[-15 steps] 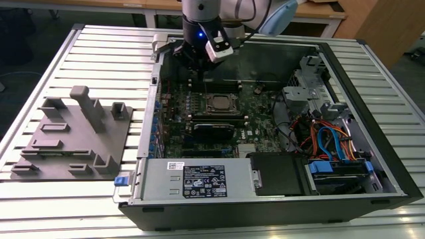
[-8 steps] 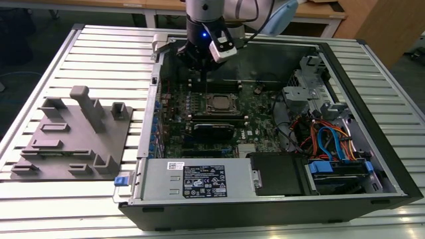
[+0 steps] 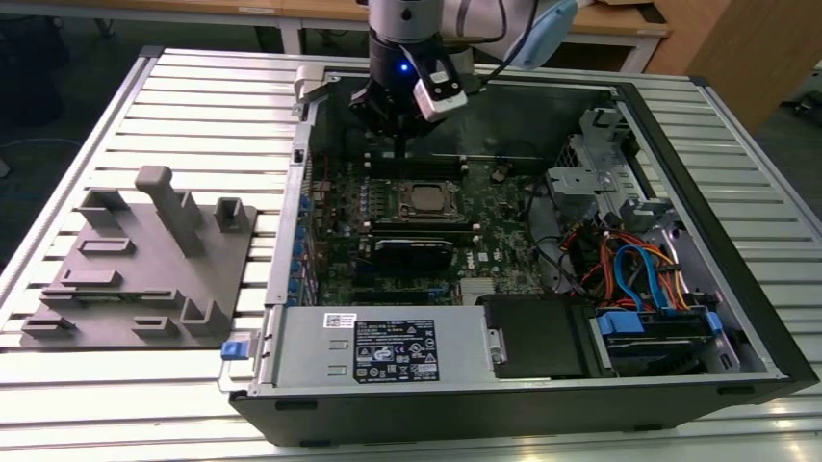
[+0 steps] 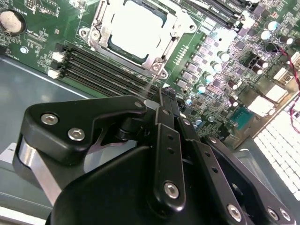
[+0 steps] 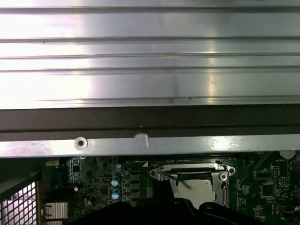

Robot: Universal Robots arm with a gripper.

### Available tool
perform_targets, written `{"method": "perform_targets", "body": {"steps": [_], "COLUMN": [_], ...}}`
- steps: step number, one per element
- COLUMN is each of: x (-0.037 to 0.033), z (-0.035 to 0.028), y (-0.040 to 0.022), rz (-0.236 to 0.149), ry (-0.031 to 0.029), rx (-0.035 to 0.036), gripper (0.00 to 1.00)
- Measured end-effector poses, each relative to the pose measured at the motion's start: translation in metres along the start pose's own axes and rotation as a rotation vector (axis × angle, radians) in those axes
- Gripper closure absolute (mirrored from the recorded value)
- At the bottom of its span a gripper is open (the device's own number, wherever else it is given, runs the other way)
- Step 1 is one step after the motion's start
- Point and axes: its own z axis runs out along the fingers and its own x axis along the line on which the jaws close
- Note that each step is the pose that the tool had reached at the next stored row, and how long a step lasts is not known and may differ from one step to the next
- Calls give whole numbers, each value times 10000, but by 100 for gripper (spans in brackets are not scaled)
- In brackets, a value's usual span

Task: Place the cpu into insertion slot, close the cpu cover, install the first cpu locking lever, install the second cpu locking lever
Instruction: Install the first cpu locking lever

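Near the gripper (image 4: 166, 95), the cpu (image 4: 136, 30) lies apart, seemingly socketed.

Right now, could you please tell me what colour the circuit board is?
The circuit board is green, seen best in the second wrist view.

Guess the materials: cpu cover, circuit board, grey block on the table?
The cpu cover: metal, likely steel; bare silver-grey with bright glints in the second wrist view. The circuit board: green laminate with a slightly glossy coat, probably fibreglass. The grey block: even matt grey with no glare in the exterior view, probably plastic, though painted metal cannot be ruled out.
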Motion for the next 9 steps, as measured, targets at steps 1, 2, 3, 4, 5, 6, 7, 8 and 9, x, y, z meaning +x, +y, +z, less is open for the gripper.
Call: {"method": "perform_targets", "body": {"steps": [1,2,3,4,5,6,7,8,9], "x": [-6,-8,-8,-8,-8,-8,-8,-8,-9], "z": [1,1,1,1,1,1,1,2,3], "y": [1,1,1,1,1,1,1,1,0], "rz": [0,0,1,1,0,1,0,1,0], "ry": [-1,-1,-1,-1,-1,-1,-1,-1,1], "rx": [2,3,4,4,4,4,4,3,-34], "gripper": [90,90,90,90,90,90,90,90,90]}}
